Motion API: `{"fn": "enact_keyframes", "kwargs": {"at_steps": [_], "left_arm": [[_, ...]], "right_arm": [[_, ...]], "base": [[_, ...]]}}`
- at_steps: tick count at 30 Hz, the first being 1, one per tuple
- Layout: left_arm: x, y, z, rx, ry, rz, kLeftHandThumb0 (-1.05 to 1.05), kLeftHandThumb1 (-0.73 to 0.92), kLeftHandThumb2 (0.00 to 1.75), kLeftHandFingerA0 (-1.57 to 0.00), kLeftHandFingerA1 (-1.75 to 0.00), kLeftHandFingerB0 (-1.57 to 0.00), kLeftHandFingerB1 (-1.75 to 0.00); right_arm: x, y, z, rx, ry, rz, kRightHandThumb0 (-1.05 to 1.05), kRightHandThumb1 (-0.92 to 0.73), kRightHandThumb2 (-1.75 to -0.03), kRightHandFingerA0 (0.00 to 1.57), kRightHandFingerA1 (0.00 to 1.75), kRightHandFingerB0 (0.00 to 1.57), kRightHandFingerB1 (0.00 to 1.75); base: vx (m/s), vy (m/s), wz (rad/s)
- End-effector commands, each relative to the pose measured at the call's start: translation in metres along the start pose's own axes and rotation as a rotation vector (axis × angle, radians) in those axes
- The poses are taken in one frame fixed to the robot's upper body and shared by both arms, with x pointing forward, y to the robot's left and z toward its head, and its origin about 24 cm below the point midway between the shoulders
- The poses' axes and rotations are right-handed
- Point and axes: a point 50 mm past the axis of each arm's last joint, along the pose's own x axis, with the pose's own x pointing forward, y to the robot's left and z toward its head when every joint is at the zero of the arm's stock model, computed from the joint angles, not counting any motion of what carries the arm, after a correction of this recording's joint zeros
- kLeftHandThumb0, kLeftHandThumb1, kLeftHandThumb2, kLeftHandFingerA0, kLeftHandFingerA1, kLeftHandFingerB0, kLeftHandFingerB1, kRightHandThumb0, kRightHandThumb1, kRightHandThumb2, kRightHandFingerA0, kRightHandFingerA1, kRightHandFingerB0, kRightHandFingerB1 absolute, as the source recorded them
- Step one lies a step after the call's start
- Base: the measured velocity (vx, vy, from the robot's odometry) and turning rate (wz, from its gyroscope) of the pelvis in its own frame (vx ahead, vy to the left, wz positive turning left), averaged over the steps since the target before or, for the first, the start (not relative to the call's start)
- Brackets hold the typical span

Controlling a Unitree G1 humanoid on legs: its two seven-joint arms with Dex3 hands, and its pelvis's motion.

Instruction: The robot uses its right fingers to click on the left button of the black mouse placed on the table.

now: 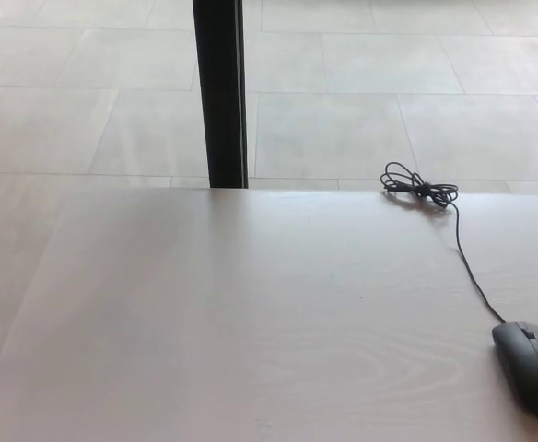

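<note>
1. Item: matt black, low-domed wired plastic mouse (531, 366), lying at the near right of the pale wood-grain table (251, 322), close to the picture's right edge. Its scroll wheel faces away from the robot.
2. Attachment: thin black cable (472, 272) running from the mouse's front toward the far edge, ending in a loosely bundled coil (419, 188).
3. Surroundings: a dark vertical post (220, 92) stands beyond the table on a floor of pale tiles (389, 110).
4. Hands: neither of the 2 shows in the head view, so whether their fingers are spread or closed cannot be told; nothing touches the mouse.
5. Step judged in hand: bringing the right hand in. It should descend over the mouse, 1 fingertip on the button left of the wheel, pressing straight down so the body does not skid.
</note>
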Motion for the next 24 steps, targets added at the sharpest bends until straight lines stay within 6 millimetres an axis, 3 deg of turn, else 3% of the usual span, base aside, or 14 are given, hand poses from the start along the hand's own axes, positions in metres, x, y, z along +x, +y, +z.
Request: {"fn": "enact_keyframes", "kwargs": {"at_steps": [1,2,4,5,8,9,10,13,14,15,18,21,22,24], "left_arm": [[0.002,0.019,0.007,-0.227,-0.028,0.113,-0.56,0.52,0.56,-0.88,-0.84,-0.68,-0.56],[0.002,0.019,0.006,-0.216,-0.025,0.116,-0.54,0.53,0.56,-0.86,-0.91,-0.71,-0.57],[0.001,0.018,0.003,-0.224,-0.019,0.119,-0.55,0.51,0.56,-0.89,-0.96,-0.69,-0.57],[0.001,0.018,0.003,-0.230,-0.023,0.114,-0.56,0.52,0.56,-0.93,-0.97,-0.70,-0.56],[0.001,0.020,0.004,-0.220,-0.025,0.110,-0.55,0.53,0.56,-0.92,-0.90,-0.67,-0.56],[0.001,0.020,0.006,-0.213,-0.029,0.120,-0.54,0.53,0.56,-0.90,-0.86,-0.68,-0.56],[0.001,0.020,0.006,-0.224,-0.035,0.120,-0.54,0.52,0.56,-0.90,-0.87,-0.67,-0.56],[0.001,0.020,0.005,-0.237,-0.028,0.123,-0.54,0.52,0.56,-0.89,-0.90,-0.70,-0.57],[0.001,0.020,0.005,-0.243,-0.030,0.123,-0.54,0.49,0.57,-0.90,-0.93,-0.71,-0.58],[0.001,0.020,0.005,-0.241,-0.030,0.122,-0.55,0.52,0.56,-0.97,-0.97,-0.73,-0.57],[0.001,0.021,0.004,-0.266,-0.023,0.113,-0.55,0.51,0.56,-0.96,-0.96,-0.70,-0.58],[0.001,0.022,0.004,-0.242,-0.020,0.119,-0.56,0.51,0.56,-0.93,-0.85,-0.72,-0.57],[0.001,0.022,0.005,-0.229,-0.024,0.122,-0.56,0.52,0.56,-0.94,-0.92,-0.70,-0.56],[0.001,0.023,0.006,-0.209,-0.029,0.122,-0.56,0.53,0.56,-0.93,-0.89,-0.72,-0.55]], "right_arm": [[0.001,-0.034,0.021,0.227,-0.121,-0.165,-0.45,-0.59,-0.60,0.87,1.39,0.41,0.38],[0.000,-0.043,0.029,0.237,-0.171,-0.193,-0.54,-0.45,-0.85,1.14,1.40,0.35,0.54],[0.001,-0.056,0.042,0.263,-0.197,-0.243,-0.47,-0.64,-0.59,0.84,1.25,0.39,0.37],[0.001,-0.066,0.054,0.294,-0.215,-0.278,-0.46,-0.61,-0.61,0.83,1.48,0.39,0.38],[0.003,-0.076,0.075,0.309,-0.247,-0.324,-0.57,-0.49,-0.86,0.91,1.27,0.32,0.50],[0.003,-0.079,0.086,0.344,-0.297,-0.312,-0.56,-0.48,-0.84,1.08,1.39,0.36,0.52],[0.005,-0.081,0.096,0.369,-0.312,-0.306,-0.48,-0.62,-0.59,0.89,1.66,0.42,0.38],[0.006,-0.081,0.129,0.379,-0.411,-0.276,-0.44,-0.61,-0.63,0.91,1.67,0.39,0.39],[0.005,-0.080,0.141,0.337,-0.447,-0.274,-0.51,-0.47,-0.87,1.18,1.40,0.34,0.53],[0.004,-0.077,0.151,0.336,-0.480,-0.265,-0.45,-0.62,-0.63,0.96,1.61,0.38,0.39],[-0.007,-0.058,0.199,0.405,-0.620,-0.177,-0.44,-0.60,-0.62,0.99,1.65,0.41,0.38],[-0.017,-0.045,0.221,0.354,-0.700,-0.133,-0.44,-0.63,-0.58,1.05,1.52,0.42,0.36],[-0.020,-0.034,0.237,0.395,-0.753,-0.001,-0.42,-0.62,-0.58,0.84,0.84,0.44,0.36],[-0.028,-0.022,0.251,0.373,-0.774,0.054,-0.46,-0.46,-0.79,1.10,1.05,0.40,0.50]], "base": [[0.00,0.000,0.00],[0.00,0.000,0.00],[0.00,0.000,0.00],[0.00,0.000,0.00],[0.00,0.000,0.00],[0.00,0.000,0.00],[0.00,0.000,0.00],[0.00,0.000,0.00],[0.00,0.000,0.00],[0.00,0.000,0.00],[0.00,0.000,0.00],[0.00,0.000,0.00],[0.00,0.000,0.00],[0.00,0.000,0.00]]}}
